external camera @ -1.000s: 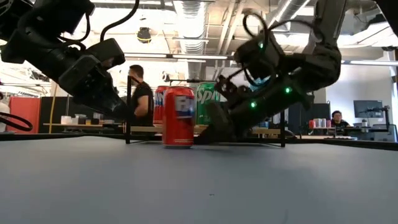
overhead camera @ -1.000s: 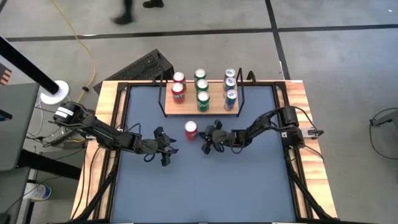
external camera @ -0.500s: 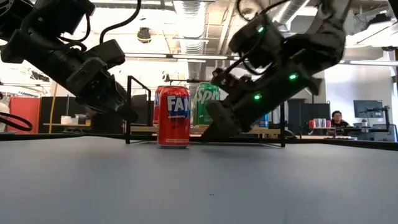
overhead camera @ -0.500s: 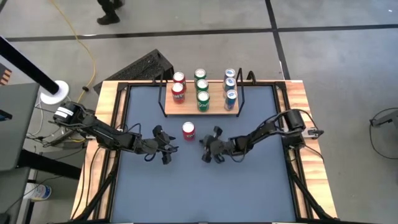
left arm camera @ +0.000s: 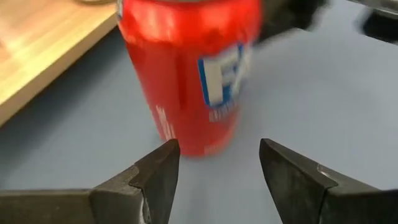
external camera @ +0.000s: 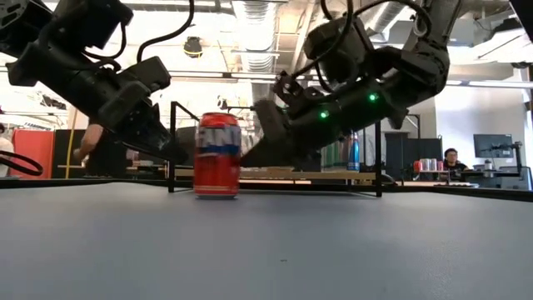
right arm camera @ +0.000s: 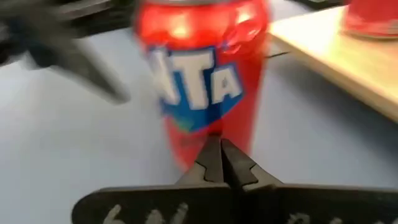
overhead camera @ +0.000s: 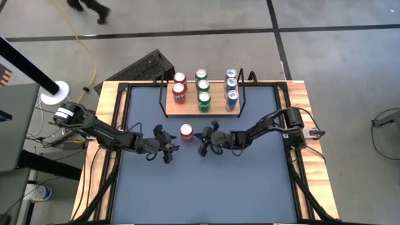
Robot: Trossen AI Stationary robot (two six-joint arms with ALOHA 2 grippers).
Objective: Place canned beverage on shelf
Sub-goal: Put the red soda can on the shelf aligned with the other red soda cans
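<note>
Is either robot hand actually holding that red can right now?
No. The red can stands free between them: left hand open before it, right hand shut.

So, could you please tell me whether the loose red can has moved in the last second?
Yes. The red can has slid toward the table's left side, judged against the shelf.

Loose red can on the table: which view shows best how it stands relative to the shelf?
The high view: the red can stands upright on the tabletop, just in front of the shelf, not on it. The low view shows its side; both wrist views show it close, blurred.
</note>
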